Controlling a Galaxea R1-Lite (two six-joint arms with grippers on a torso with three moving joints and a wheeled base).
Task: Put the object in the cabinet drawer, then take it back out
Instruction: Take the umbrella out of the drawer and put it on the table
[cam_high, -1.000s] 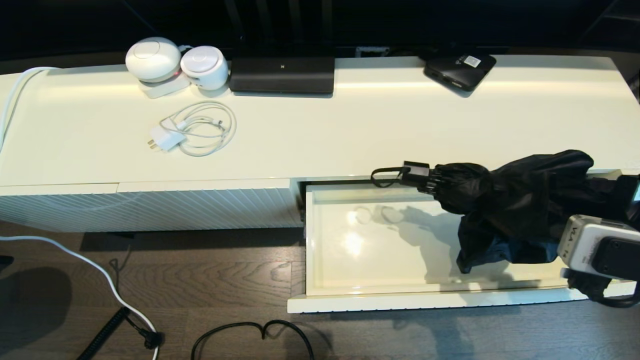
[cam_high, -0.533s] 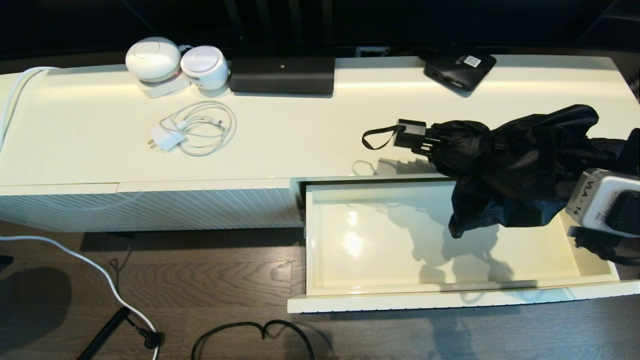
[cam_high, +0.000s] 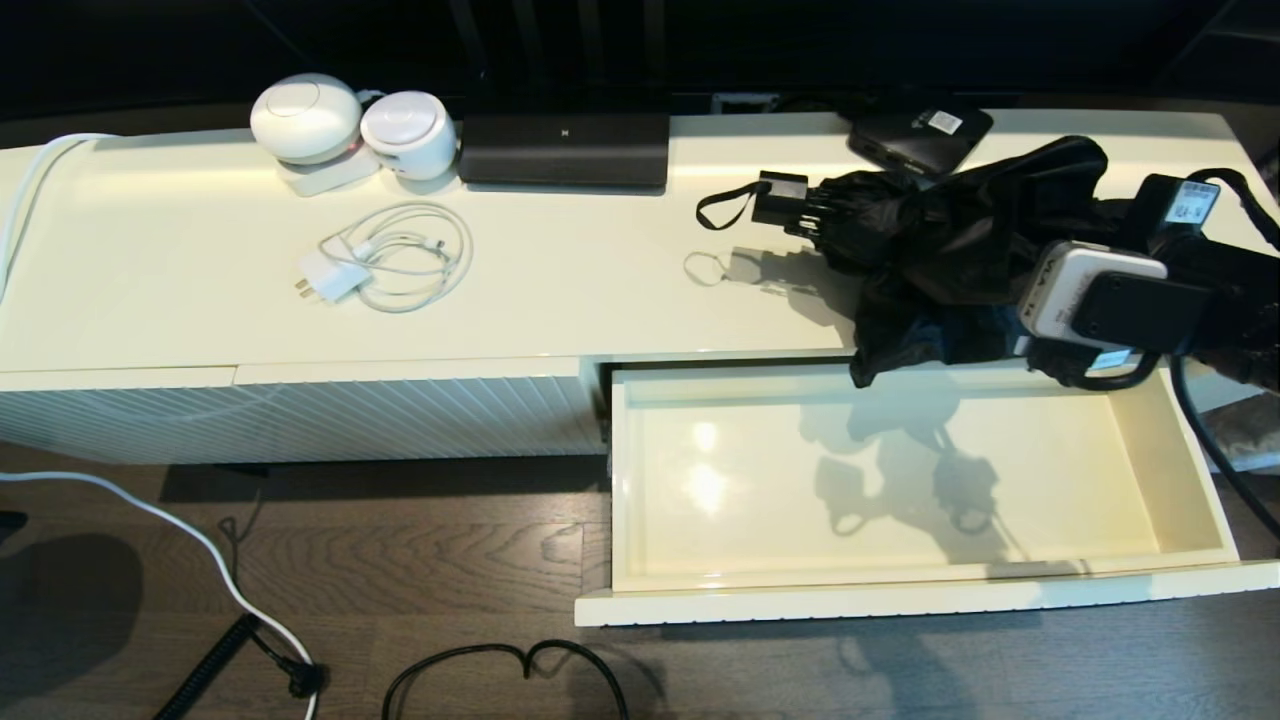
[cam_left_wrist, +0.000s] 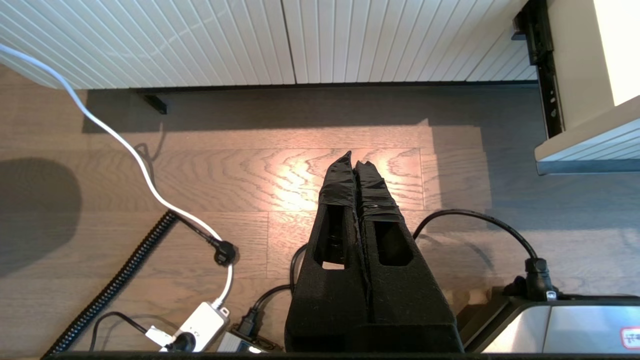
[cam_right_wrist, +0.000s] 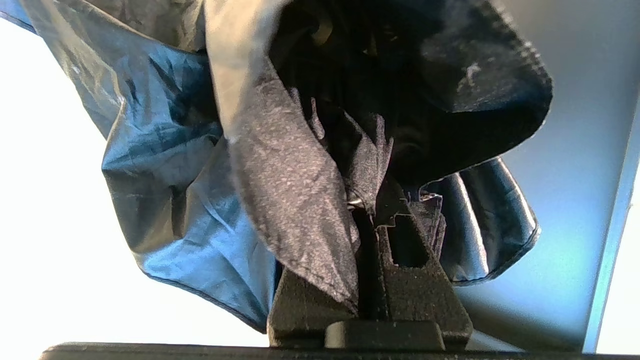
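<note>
Two arms belong to this robot, but only the right one shows from the head camera. The right claw (cam_right_wrist: 372, 220) is clamped on the rumpled fabric of the black folding umbrella (cam_high: 950, 240), its fingers (cam_right_wrist: 405, 250) nearly together with cloth bunched between them. The umbrella hangs in the air above the tabletop (cam_high: 600, 280), just behind the back edge of the open cabinet drawer (cam_high: 1190, 500) and behind the drawer's middle and right-of-middle. Its short handle (cam_high: 780, 198) and wrist-strap loop (cam_high: 722, 205) point away from the claw, toward the side of the tabletop where the white charger cable (cam_high: 395, 262) lies. Loose fabric droops from the umbrella toward the drawer's back edge, and its shadow falls across the glossy cream floor of the drawer. A small flat black box (cam_high: 915, 135) sits on the tabletop behind the umbrella, partly covered by it.

The left claw (cam_left_wrist: 353, 160) hangs pressed together and holding nothing, low over the wooden floor (cam_left_wrist: 150, 240) in front of the ribbed cream panel (cam_left_wrist: 250, 40) beside the drawer.
</note>
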